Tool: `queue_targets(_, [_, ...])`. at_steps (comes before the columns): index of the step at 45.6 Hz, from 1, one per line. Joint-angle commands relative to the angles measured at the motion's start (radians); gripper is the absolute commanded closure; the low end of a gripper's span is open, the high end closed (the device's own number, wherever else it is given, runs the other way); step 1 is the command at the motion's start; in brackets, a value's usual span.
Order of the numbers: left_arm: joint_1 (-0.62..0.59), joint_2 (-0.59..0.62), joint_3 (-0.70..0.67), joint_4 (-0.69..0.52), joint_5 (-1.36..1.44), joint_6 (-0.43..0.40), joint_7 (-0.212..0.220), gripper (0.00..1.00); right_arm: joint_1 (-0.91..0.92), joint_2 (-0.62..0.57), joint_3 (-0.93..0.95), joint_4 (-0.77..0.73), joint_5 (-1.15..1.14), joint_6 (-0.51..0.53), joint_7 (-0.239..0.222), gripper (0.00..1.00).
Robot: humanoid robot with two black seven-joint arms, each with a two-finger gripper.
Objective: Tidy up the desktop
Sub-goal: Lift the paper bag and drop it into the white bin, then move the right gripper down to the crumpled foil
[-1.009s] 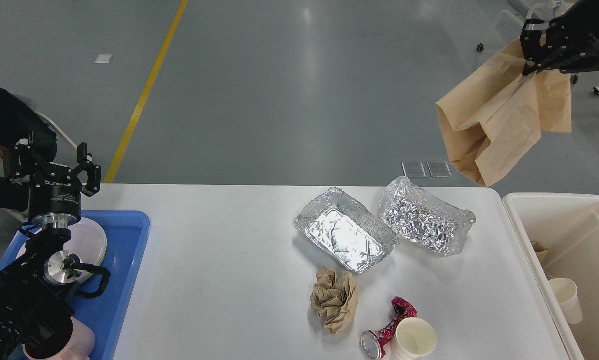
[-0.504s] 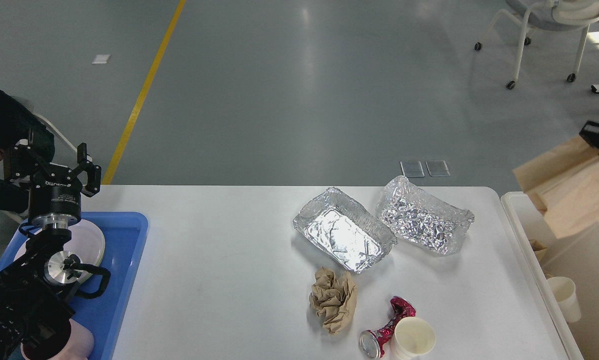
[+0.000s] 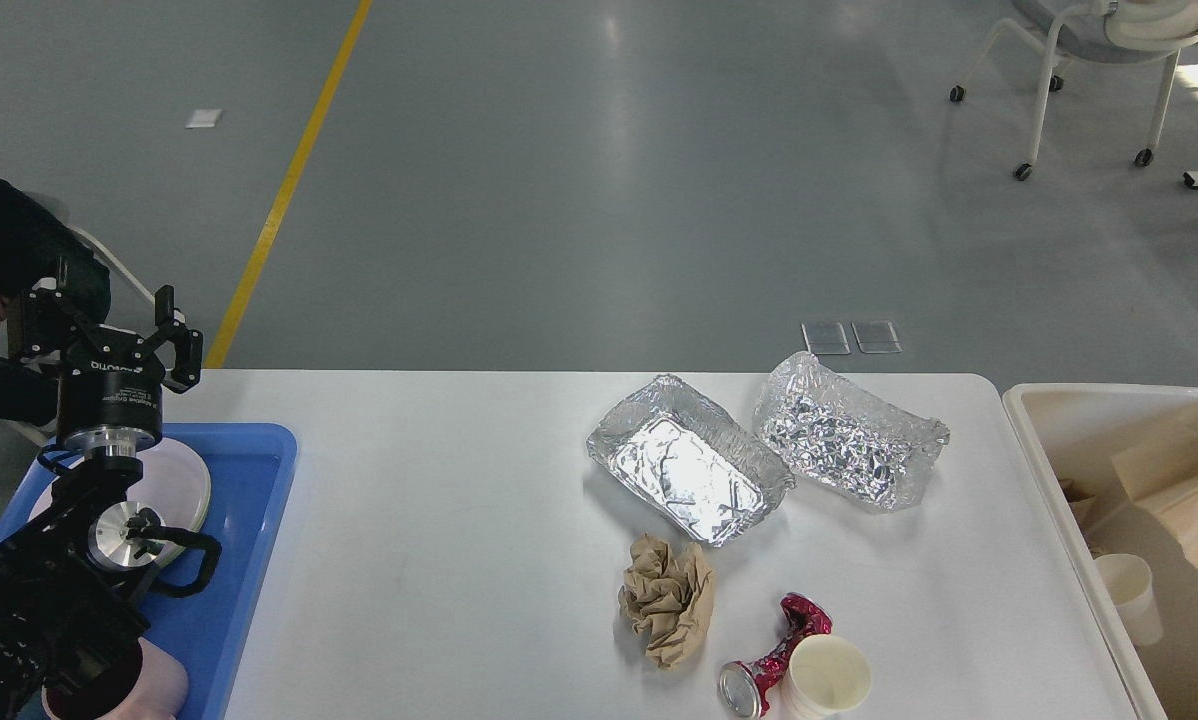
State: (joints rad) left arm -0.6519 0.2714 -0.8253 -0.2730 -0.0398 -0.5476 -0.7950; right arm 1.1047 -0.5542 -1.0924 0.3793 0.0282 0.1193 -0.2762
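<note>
- Nearest, at the front edge of the desktop (image 3: 459, 560), a white paper cup (image 3: 827, 678) stands touching a crushed red can (image 3: 774, 655); a crumpled brown paper ball (image 3: 667, 598) lies just left of them.
- Farther back on the desktop, two foil trays sit side by side: the smooth foil tray (image 3: 689, 472) and, to its right, the crinkled foil tray (image 3: 849, 443).
- Left of the desktop, a blue tray (image 3: 249, 520) holds a white plate (image 3: 174, 485). The left gripper (image 3: 104, 335) hovers above it, jaws spread and empty. Small white lettering on its body is too blurred to read.
- Right of the desktop, a cream bin (image 3: 1034, 440) holds a brown paper bag (image 3: 1179, 490) and a paper cup (image 3: 1134, 595).
- The right gripper shows only as a dark sliver at the edge beyond the bin; I cannot tell its jaw state.
- Risk, as I judge it: the cup leans on the can, so grasping one may topple or roll the other off the front edge; thin foil could crumple or slip under a pinch.
</note>
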Motion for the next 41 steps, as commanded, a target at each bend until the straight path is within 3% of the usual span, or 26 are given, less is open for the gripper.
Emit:
queue_targets(1, [0.000, 0.000, 0.000, 0.000, 0.000, 0.000, 0.000, 0.03, -0.005, 0.005, 0.015, 0.003, 0.001, -0.003, 0.000, 0.00])
queue_targets(13, [0.000, 0.000, 0.000, 0.000, 0.000, 0.000, 0.000, 0.03, 0.078, 0.049, 0.032, 0.023, 0.001, 0.002, 0.000, 0.00])
queue_targets(26, [0.000, 0.000, 0.000, 0.000, 0.000, 0.000, 0.000, 0.03, 0.401, 0.065, 0.026, 0.298, 0.002, 0.025, 0.002, 0.00])
queue_targets(41, [0.000, 0.000, 0.000, 0.000, 0.000, 0.000, 0.000, 0.03, 0.799, 0.033, 0.035, 0.693, 0.007, 0.304, 0.006, 0.00])
